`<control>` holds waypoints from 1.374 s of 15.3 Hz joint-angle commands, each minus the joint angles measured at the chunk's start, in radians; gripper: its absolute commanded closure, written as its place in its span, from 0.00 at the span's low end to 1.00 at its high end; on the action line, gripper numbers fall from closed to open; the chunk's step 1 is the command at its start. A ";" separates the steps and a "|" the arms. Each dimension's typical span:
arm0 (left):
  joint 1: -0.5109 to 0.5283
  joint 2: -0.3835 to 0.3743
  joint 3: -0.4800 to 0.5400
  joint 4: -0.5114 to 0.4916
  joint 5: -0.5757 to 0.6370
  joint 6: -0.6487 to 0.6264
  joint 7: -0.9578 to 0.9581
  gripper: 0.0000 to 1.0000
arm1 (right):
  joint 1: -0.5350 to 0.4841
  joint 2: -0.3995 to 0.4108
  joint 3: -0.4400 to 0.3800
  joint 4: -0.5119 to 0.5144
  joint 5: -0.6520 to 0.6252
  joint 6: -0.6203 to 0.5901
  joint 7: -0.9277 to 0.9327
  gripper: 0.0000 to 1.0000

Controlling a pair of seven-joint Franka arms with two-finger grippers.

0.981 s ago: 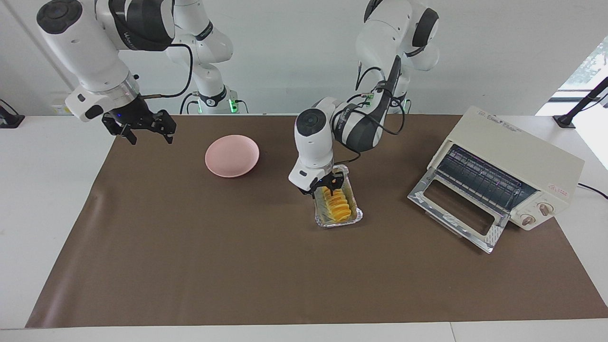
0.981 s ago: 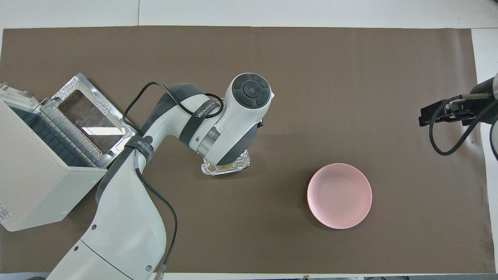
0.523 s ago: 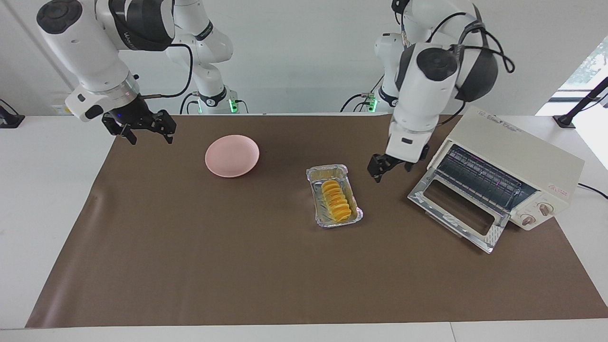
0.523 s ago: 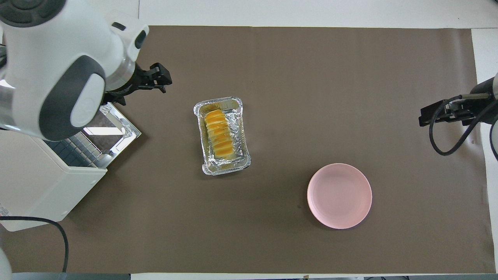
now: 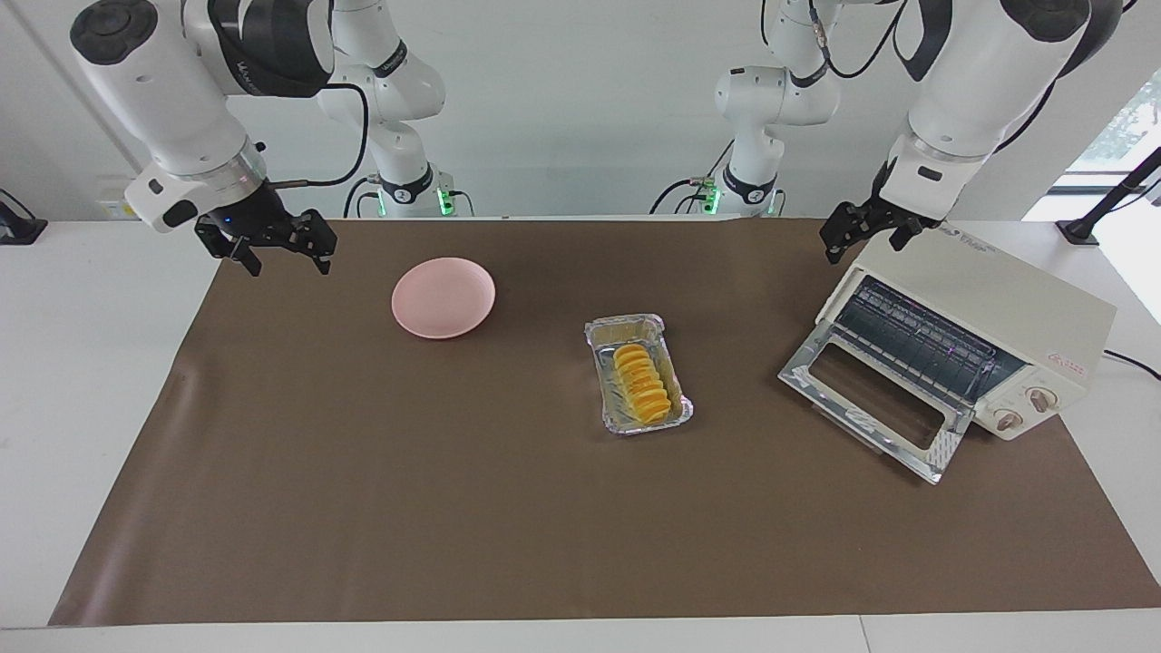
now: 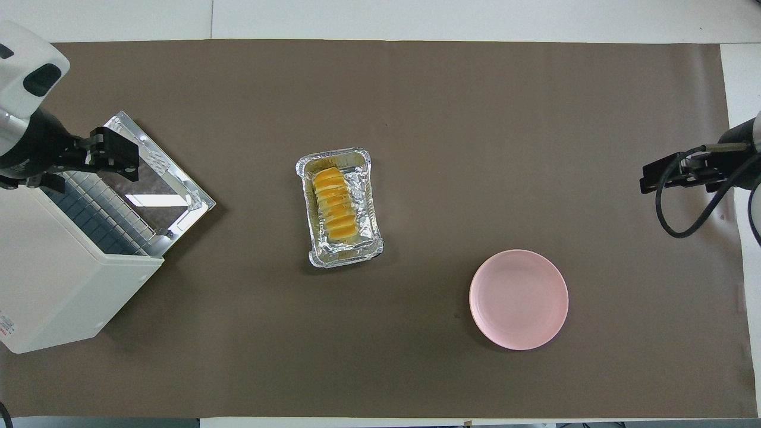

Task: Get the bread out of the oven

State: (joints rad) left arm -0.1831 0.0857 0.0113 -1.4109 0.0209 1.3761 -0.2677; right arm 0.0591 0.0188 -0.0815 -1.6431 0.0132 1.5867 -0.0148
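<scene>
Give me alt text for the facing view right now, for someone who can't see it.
The bread lies in a foil tray mid-table, outside the oven, whose door hangs open. The left gripper is over the oven's top, the right gripper waits open at its own end, and a pink plate sits bare.

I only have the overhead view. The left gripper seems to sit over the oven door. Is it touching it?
Observer: No. The left gripper hangs in the air above the oven's top corner, clear of it.
Operator: Anything on the rack inside?
Observer: Nothing; the rack is bare.
Operator: Is the right gripper down on the mat?
Observer: No, the right gripper waits raised over the mat, fingers open.
</scene>
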 commanded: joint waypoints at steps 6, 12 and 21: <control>0.183 -0.222 -0.070 -0.267 -0.039 0.024 0.260 0.00 | -0.010 -0.017 0.009 -0.014 -0.015 -0.008 -0.024 0.00; 0.185 -0.156 -0.073 -0.226 -0.053 0.038 0.317 0.00 | -0.010 -0.017 0.009 -0.014 -0.015 -0.008 -0.024 0.00; 0.174 -0.135 -0.076 -0.230 -0.047 0.034 0.315 0.00 | -0.010 -0.017 0.009 -0.014 -0.015 -0.008 -0.024 0.00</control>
State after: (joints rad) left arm -0.0184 -0.0286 -0.0574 -1.6331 -0.0115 1.4006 0.0344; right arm 0.0591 0.0188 -0.0815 -1.6431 0.0132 1.5867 -0.0148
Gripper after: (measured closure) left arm 0.000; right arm 0.000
